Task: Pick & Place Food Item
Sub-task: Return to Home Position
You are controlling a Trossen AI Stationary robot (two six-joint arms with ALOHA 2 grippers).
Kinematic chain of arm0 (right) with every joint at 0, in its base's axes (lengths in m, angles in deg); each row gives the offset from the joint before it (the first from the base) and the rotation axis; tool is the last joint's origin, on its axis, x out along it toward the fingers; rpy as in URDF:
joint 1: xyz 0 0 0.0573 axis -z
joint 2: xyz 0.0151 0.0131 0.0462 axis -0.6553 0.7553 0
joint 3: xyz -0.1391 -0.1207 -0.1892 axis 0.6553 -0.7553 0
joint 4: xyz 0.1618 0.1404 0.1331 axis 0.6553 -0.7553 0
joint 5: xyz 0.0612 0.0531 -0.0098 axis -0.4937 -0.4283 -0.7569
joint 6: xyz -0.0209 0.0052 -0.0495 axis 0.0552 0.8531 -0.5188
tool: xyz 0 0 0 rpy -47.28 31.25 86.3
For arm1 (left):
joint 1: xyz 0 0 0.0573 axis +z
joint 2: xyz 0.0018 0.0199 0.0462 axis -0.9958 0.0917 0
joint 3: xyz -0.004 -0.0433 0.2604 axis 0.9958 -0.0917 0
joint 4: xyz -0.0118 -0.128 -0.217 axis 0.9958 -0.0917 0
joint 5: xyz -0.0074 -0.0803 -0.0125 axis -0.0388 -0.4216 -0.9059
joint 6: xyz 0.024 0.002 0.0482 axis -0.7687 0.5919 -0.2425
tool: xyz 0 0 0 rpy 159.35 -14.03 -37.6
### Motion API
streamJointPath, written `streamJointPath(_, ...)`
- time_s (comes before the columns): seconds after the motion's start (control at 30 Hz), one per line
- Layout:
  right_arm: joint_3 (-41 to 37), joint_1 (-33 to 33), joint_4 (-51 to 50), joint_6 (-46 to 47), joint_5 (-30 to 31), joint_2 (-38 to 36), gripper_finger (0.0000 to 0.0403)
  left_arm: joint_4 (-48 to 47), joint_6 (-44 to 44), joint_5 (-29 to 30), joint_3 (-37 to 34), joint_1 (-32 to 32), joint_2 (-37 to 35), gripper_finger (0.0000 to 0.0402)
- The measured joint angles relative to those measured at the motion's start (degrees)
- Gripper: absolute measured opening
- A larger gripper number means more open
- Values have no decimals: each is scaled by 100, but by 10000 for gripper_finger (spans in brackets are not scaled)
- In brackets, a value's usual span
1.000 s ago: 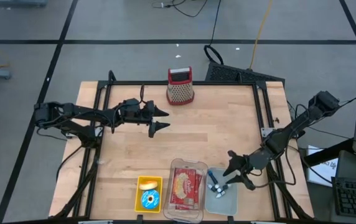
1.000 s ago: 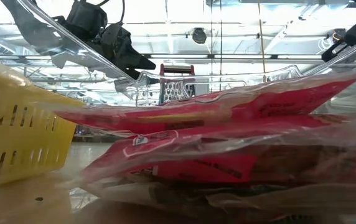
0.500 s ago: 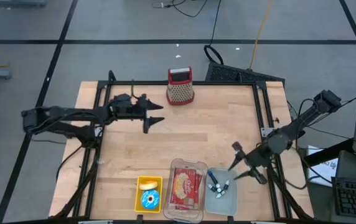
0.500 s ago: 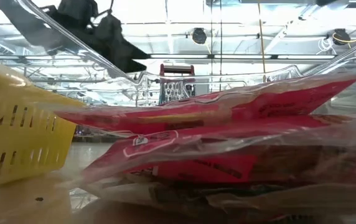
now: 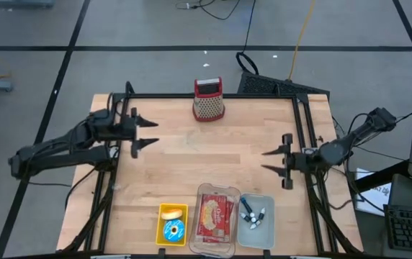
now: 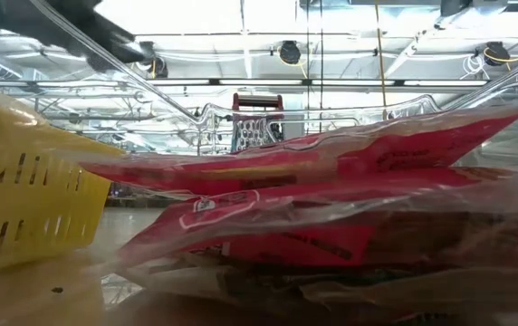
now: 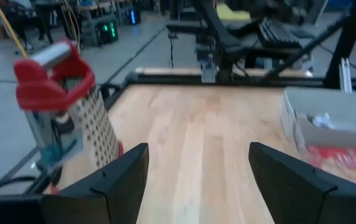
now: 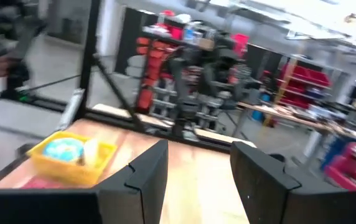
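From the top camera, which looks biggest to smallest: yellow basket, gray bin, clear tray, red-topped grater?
1. Clear plastic tray
2. Gray bin
3. Yellow basket and red-topped metal grater look alike.

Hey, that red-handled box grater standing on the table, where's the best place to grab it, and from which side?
Probably take the box grater by its red handle, coming straight down from above. It stands upright with the handle on top, and the perforated body below is wider. The open left gripper is nearer.
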Motion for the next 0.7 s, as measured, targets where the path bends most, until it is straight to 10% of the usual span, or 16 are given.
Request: streamJointPath(0.7, -1539, 3556, 282, 1789, -2949, -2063, 161, 183, 281, -88, -1342, 22, -1931, 273)
